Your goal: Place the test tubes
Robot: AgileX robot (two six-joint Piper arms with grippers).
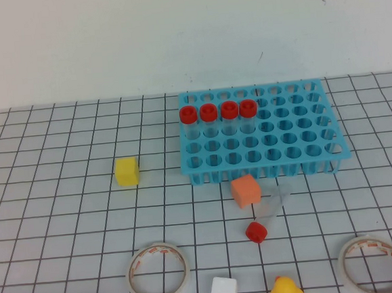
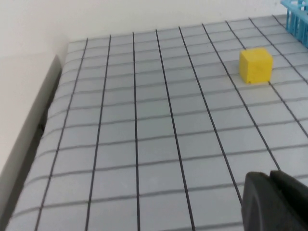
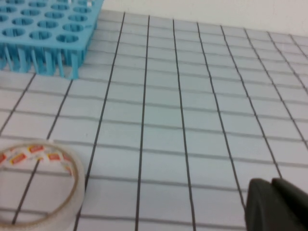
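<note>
A blue test tube rack (image 1: pixel 285 154) stands at the middle right of the table; its corner shows as the rack (image 3: pixel 45 36) in the right wrist view. Several red-capped test tubes (image 1: pixel 218 111) stand in its left holes. One more clear tube with a red cap (image 1: pixel 256 232) lies on the table in front of the rack, beside an orange cube (image 1: pixel 245 190). My left gripper (image 2: pixel 269 174) is shut and empty above bare table near the left front. My right gripper (image 3: pixel 272 181) is shut and empty near the right front. Neither arm shows in the high view.
A yellow cube (image 1: pixel 127 171) sits left of the rack, also seen as the cube (image 2: pixel 255 65). Two tape rolls lie at the front, one roll (image 1: pixel 158 273) left and one roll (image 1: pixel 373 263) right. A white cube (image 1: pixel 224 291) and a yellow duck (image 1: pixel 286 291) sit at the front edge.
</note>
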